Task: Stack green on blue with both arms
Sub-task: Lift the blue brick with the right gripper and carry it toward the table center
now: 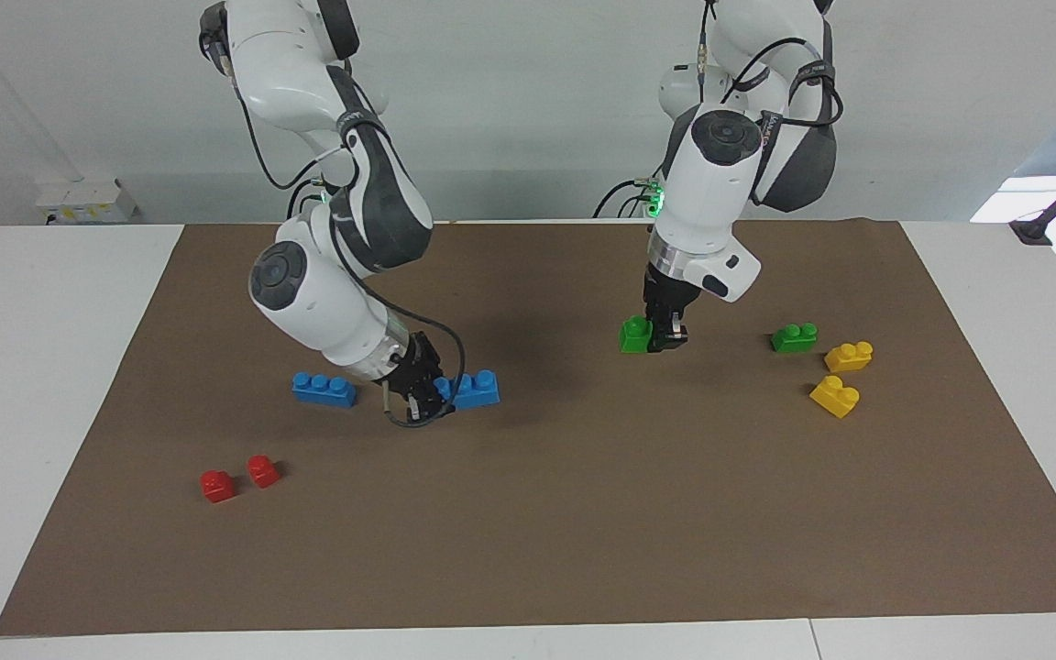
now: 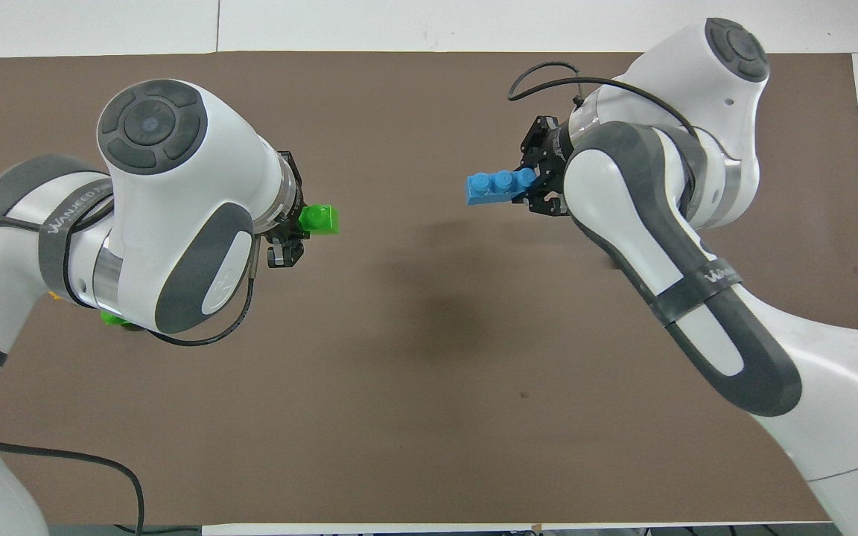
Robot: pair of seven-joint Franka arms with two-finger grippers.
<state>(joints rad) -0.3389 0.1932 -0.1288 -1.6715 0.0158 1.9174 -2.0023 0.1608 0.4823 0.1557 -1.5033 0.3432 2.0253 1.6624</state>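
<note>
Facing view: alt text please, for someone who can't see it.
Two white robot arms work over a brown mat: the left gripper grips a green brick and the right gripper grips a blue brick. Loose on the mat are another blue brick, another green brick, two yellow bricks and two red bricks.

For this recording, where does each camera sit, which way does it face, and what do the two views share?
Facing view: high, across the table, looking at the robots; both white jointed arms show from the top, over the brown mat.
Overhead view: high above the robots' end, looking forward and steeply down; the arms enter from the sides.
Shared, half a turn apart: the left gripper at a small bright-green two-stud plastic brick, the right gripper at a bright-blue three-stud plastic brick.
</note>
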